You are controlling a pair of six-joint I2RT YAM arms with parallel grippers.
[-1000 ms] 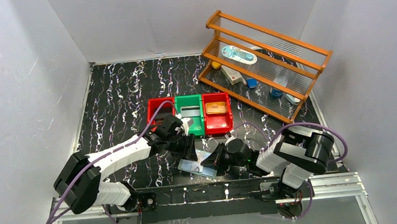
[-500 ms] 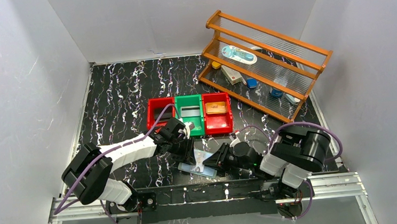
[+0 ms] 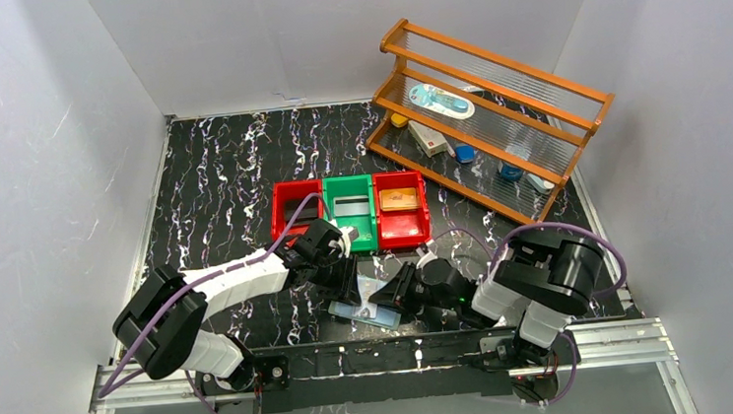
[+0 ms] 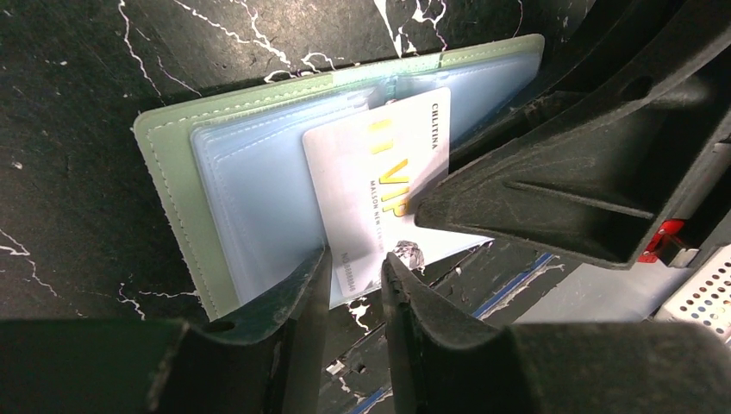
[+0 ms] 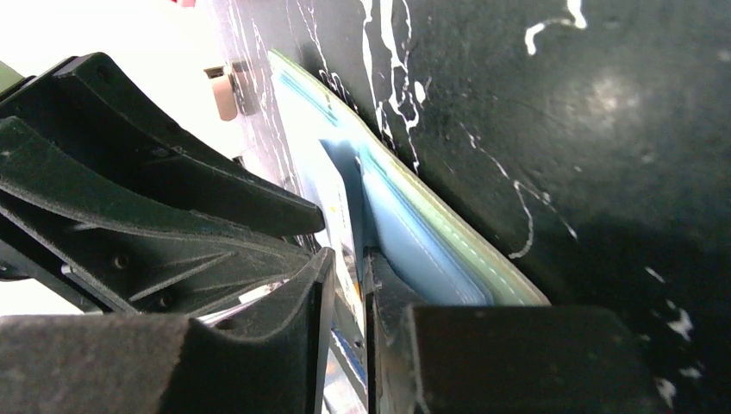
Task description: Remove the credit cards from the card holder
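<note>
Open card holder [image 4: 172, 181] lies near the bench's [image 3: 212, 180] near edge (sleeves up), silver card [image 4: 371, 190] half out. Pinching the card: right claw [image 5: 349, 256]. The left claw [image 4: 355, 263] straddles its corner; grip cannot be told.

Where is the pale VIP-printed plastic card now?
Left wrist view, centre-right: the pale VIP-printed plastic card pokes out of the sage-green folding card holder, its lower corner at the left hand.

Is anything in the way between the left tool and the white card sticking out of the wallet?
Nothing visible. The white card pokes out of the wallet, its corner inside the gap of the left tool. The right tool is on the card's other side, not between them.
</note>
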